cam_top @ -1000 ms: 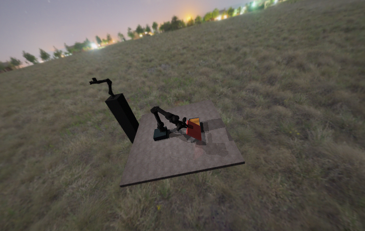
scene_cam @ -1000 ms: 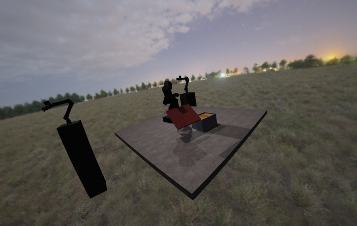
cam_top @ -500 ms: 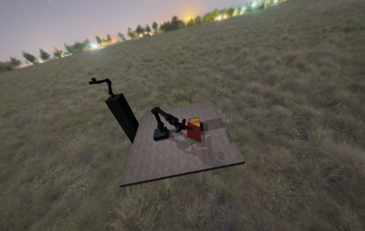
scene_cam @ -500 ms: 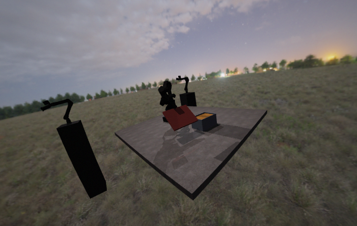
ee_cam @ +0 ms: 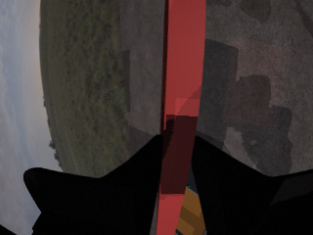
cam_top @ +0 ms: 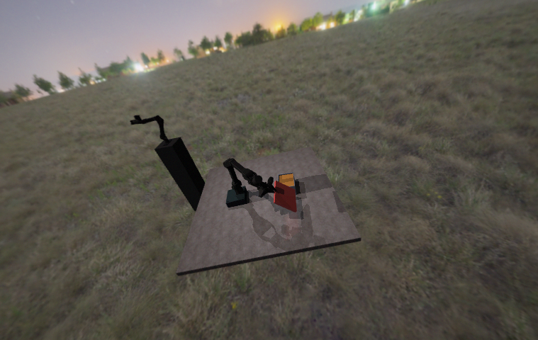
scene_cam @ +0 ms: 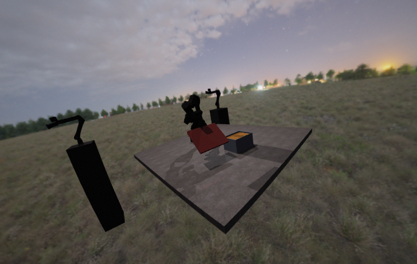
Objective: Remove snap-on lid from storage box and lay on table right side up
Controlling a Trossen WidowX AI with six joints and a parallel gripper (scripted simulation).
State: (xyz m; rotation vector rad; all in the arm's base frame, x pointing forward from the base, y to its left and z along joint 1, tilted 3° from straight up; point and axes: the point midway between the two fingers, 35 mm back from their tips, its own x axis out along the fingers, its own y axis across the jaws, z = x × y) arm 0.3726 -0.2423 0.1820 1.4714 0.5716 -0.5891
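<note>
The red lid (cam_top: 286, 200) (scene_cam: 209, 142) (ee_cam: 186, 59) is off the box, in the air above the table (cam_top: 221, 244) (scene_cam: 223, 202). It is steeply tilted. My gripper (cam_top: 275, 189) (ee_cam: 176, 141) is shut on one edge part of the lid, with a black finger on each side of it in the wrist view. The storage box (cam_top: 286, 179) (scene_cam: 241, 146) stands upright and open on the table, dark blue-grey with orange showing inside. The lid is beside the box and in front of part of it in the top view. Whether they touch cannot be told.
The dark arm base (cam_top: 237, 197) stands left of the box in the top view. A tall black pillar (cam_top: 181, 172) bearing a thin bent arm stands at the table's far left edge there. Another such pillar (scene_cam: 94, 186) stands off the table at the left in the exterior view.
</note>
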